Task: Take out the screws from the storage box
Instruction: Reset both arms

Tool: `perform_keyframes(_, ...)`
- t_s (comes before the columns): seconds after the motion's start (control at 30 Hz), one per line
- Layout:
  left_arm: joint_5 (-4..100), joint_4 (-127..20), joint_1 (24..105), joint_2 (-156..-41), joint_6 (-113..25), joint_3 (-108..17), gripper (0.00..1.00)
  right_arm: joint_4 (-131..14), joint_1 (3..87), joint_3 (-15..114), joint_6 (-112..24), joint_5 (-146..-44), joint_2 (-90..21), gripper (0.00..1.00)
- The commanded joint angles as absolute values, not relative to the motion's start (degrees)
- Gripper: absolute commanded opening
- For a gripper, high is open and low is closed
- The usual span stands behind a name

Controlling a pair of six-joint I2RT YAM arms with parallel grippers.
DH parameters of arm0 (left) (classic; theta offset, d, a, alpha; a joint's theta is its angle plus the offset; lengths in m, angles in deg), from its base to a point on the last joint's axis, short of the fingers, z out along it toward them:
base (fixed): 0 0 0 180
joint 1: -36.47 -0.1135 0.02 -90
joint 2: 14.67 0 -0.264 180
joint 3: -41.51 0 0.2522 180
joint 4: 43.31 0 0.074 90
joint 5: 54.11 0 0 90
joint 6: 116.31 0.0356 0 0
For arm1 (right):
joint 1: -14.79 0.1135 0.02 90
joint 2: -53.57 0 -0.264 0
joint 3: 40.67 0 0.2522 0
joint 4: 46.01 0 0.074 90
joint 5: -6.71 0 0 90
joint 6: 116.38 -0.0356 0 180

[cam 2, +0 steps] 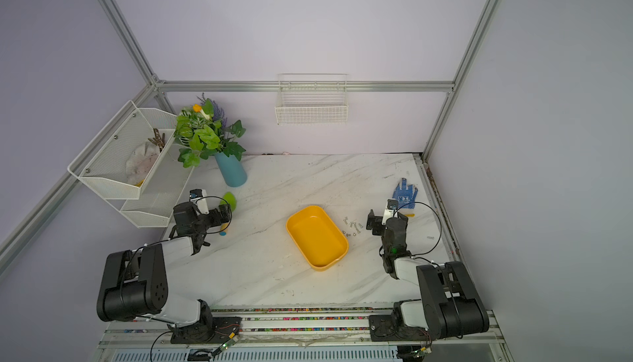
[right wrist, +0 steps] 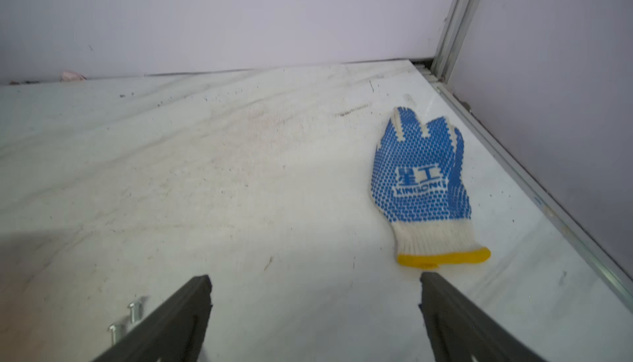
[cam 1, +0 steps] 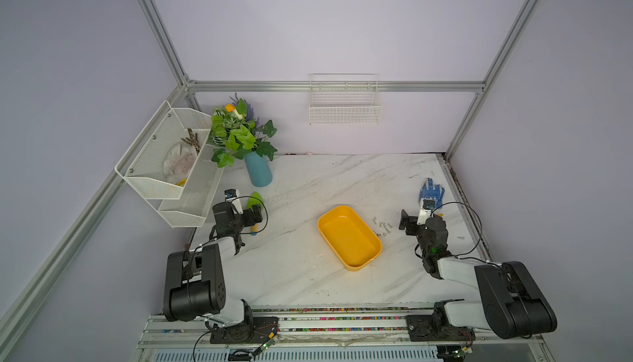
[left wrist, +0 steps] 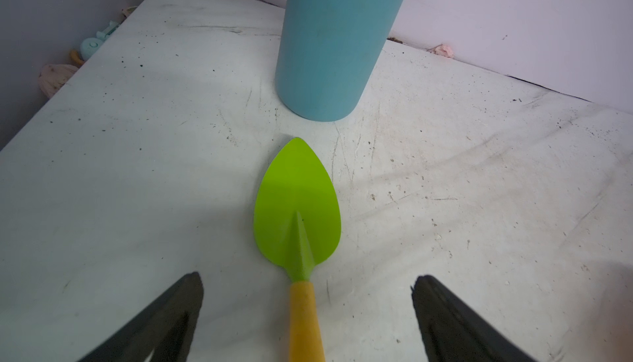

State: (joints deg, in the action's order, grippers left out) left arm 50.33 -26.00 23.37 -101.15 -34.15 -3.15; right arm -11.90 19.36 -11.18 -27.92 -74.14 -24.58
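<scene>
In both top views we see the box lying near the centre of the frame on the tabletop. The screws lie in a small cluster on the tabletop, outside the box and just beside its right-hand rim. They sit between the box and the right jaws. A lone screw lies well apart from the cluster, further right, near the tabletop's edge. The right jaws stand near the cluster, on its right, and are spread wide with nothing in them. The left jaws are left of centre in the frame, well apart from the box and the screws. They stand above the trowel, and its green blade shows beyond them.

From the left wrist we see the left jaws released and gaping. The trowel runs out between them, its yellow handle clear of both sides. Its blade points at the blue vase, which stands near the tip. No screws or box show here.

From the right wrist we see the right jaws wide apart and grasping nothing, with bare tabletop between them. Two screws lie on the tabletop just beside the outer side of one jaw. They do not touch it. A blue-dotted glove lies flat beyond the other jaw.
</scene>
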Motion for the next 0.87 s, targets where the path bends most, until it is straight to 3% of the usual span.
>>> perform_keyframes(0.0, 51.49, -16.61, 24.16, -101.19, -32.32, 0.09, 1.0, 4.77, 18.45, -12.98, -26.09, -79.36, -29.21, 0.99)
perform_keyframes(0.1, 48.05, -9.98, 28.28, -100.79, -28.09, 4.04, 1.0, 19.37, 18.45, -15.39, -27.24, -76.31, -37.74, 0.99)
perform_keyframes(0.27, 39.4, -8.82, 31.97, -103.03, -26.58, 4.52, 1.0, 0.18, 18.47, -8.58, -27.75, -74.71, -33.63, 1.0)
perform_keyframes(0.43, 38.8, -5.42, 32.23, -104.14, -26.55, 5.33, 1.0, 7.38, 18.52, -10.05, -27.61, -74.49, -36.66, 1.0)
perform_keyframes(0.83, 35.83, -5.48, 33.04, -103.79, -26.68, 5.39, 1.0, 6.06, 18.56, -9.63, -27.27, -75.06, -36.52, 1.0)
